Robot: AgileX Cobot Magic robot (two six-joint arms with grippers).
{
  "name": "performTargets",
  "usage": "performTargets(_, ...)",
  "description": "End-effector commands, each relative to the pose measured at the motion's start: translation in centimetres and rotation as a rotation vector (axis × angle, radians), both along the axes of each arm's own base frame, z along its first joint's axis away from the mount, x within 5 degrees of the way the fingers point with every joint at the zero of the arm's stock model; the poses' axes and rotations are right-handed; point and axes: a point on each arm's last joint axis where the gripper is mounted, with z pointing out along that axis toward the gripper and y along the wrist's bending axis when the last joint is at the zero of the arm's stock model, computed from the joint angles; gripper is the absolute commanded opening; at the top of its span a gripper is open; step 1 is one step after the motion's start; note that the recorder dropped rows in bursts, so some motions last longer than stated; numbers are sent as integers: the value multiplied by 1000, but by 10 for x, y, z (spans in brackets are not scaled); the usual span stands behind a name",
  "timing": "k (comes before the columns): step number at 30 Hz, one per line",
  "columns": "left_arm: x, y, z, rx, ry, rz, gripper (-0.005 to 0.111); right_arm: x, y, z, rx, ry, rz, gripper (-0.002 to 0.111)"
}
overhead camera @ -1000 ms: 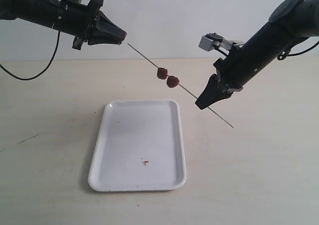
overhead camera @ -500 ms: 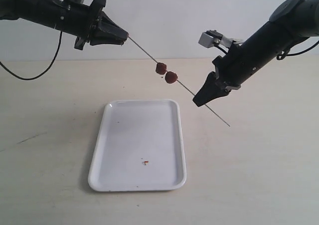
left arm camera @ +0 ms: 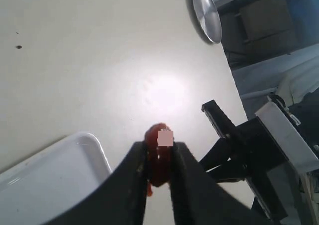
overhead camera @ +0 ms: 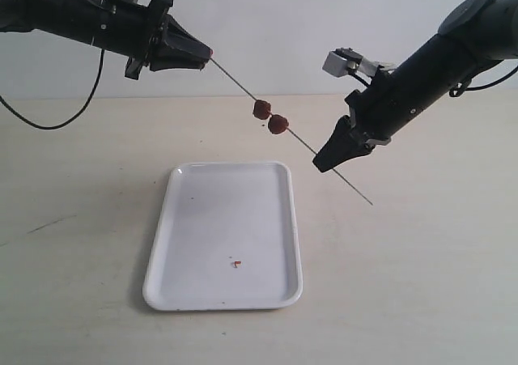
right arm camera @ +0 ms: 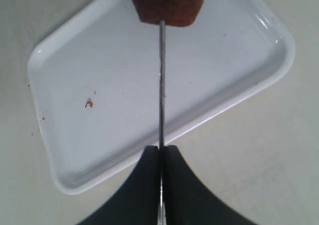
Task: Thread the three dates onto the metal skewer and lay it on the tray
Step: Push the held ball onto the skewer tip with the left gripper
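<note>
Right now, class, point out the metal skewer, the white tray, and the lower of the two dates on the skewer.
metal skewer [right arm camera: 162,85]: right wrist view, bare shaft.
white tray [overhead camera: 218,219]: exterior view, bare floor.
lower date [overhead camera: 278,124]: exterior view, its middle.

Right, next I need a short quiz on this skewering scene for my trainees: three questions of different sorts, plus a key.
1. True or false: the left tool is clamped on a date.
2. Multiple choice: the right tool is gripping A) the metal skewer, B) a date, C) nothing.
3. Count: how many dates are on the skewer between the two tools?

Key: 1 true; 2 A; 3 two threaded dates.
</note>
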Motion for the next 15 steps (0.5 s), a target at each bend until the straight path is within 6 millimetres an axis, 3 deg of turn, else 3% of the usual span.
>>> performTargets(1,-2,-2,4,-20,3,-3,18,2,1,5,23,-22,-11,0)
performTargets(15,-19,-48,1,26,-8,-116,18,9,8,13,143,-61,-81,0)
